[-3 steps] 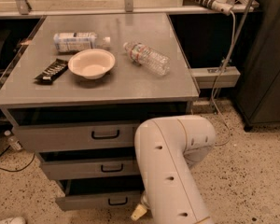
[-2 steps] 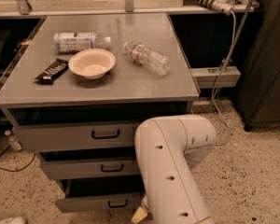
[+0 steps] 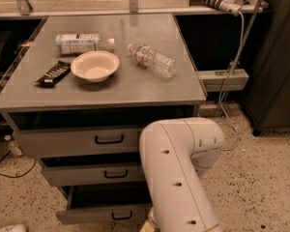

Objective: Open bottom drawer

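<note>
Camera view is showing the gripper point(image 3: 146, 226) at the low front of the grey metal cabinet point(image 3: 135, 88), just beside the small black loop handle point(image 3: 122, 215) of the bottom drawer point(image 3: 94, 215). This lowest, shallow grey front is standing partly out of the cabinet. I cannot tell if the gripper is open or closed, because the thick white arm point(image 3: 176, 178) is hiding it.

I am judging that a crooked pull could be slipping off this small handle.

On the cabinet top, a cream round bowl point(image 3: 94, 65), a white-labelled plastic bottle point(image 3: 82, 42), a clear plastic water bottle point(image 3: 152, 60) and a dark wrapped bar point(image 3: 53, 73) are lying, well away from the drawer's path.
</note>
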`<control>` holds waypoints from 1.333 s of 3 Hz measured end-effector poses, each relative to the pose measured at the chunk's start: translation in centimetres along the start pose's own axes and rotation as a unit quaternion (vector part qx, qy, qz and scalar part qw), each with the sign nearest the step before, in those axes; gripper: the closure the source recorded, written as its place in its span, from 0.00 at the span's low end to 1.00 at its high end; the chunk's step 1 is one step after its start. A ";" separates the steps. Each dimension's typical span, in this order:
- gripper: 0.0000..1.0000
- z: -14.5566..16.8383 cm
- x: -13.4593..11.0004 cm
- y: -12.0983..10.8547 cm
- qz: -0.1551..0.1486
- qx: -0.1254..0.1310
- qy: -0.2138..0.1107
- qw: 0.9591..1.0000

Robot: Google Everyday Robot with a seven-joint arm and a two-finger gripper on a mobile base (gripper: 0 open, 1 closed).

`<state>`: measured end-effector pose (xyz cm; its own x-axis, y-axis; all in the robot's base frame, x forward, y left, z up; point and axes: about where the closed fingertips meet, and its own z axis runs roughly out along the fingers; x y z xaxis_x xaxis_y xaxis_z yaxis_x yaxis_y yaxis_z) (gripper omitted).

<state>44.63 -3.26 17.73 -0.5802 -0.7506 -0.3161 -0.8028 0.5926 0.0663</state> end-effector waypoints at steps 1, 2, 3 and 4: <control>0.00 -0.3 0.3 0.3 0.004 -0.002 0.003 1.000; 0.00 -2.8 4.1 3.3 0.026 -0.018 0.034 0.999; 0.00 -2.6 3.5 2.8 0.023 -0.016 0.029 0.999; 0.00 -2.6 3.5 2.8 0.023 -0.016 0.029 0.999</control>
<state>40.02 -4.99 19.25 -0.6222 -0.7396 -0.2567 -0.7790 0.6175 0.1090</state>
